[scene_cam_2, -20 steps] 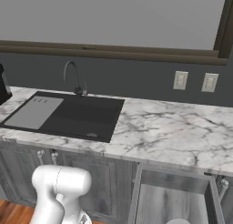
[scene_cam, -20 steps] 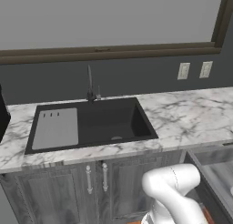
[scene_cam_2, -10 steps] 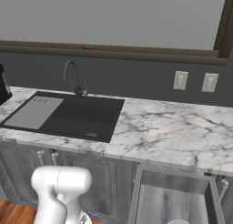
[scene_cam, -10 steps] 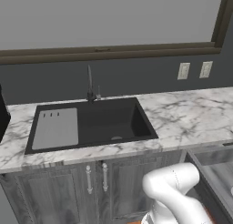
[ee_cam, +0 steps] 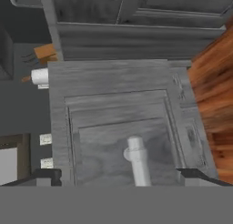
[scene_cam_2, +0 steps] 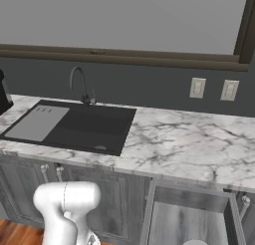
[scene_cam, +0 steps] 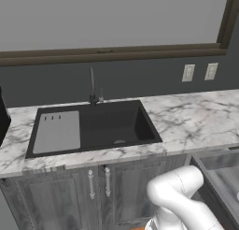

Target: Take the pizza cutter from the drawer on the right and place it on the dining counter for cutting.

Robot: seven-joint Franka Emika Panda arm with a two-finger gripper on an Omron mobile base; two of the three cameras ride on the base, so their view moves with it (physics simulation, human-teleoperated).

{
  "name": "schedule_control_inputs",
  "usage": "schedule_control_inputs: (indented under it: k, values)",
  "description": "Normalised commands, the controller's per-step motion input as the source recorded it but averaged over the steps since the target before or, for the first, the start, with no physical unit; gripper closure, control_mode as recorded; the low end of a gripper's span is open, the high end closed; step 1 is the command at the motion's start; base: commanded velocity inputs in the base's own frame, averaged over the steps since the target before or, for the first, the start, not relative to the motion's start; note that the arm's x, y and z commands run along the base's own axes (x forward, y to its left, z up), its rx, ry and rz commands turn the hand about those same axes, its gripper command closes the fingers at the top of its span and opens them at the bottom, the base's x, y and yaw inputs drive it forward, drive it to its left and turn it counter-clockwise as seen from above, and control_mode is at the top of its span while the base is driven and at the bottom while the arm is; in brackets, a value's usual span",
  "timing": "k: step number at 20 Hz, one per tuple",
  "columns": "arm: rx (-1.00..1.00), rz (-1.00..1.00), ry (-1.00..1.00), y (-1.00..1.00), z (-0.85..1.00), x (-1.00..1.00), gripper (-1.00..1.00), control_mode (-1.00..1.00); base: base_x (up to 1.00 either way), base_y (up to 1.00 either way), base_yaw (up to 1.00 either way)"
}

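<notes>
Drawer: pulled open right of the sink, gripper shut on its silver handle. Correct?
Not quite. The drawer is pulled open, right of the sink, but the gripper is open. In the hand view its fingertips stand wide apart on either side of the silver handle, not closed on it.

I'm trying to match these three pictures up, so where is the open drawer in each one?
Left base view: the drawer is at the lower right edge, pulled open under the marble top.
Right base view: bottom right, open, grey inside.
Hand view: its wood-grain front is in the middle, seen close.
Shared landmark: the black sink in both base views, left of the drawer.
</notes>
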Motion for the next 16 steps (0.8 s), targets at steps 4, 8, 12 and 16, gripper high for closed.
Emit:
schedule_control_inputs:
  k: [4, 8, 12, 16]
  values:
    - [0.0, 0.01, 0.0, -0.04, 0.84, -0.73, -1.0, -1.0, 0.0, 0.0, 0.0]
    - [0.0, 0.07, 0.06, 0.0, 0.98, -0.47, -1.0, -1.0, 0.0, 0.0, 0.0]
    - [0.0, 0.09, 0.04, 0.1, 1.0, -0.11, -1.0, -1.0, 0.0, 0.0, 0.0]
    - [0.0, 0.07, 0.07, 0.09, 1.0, 0.0, -1.0, -1.0, 0.0, 0.0, 0.0]
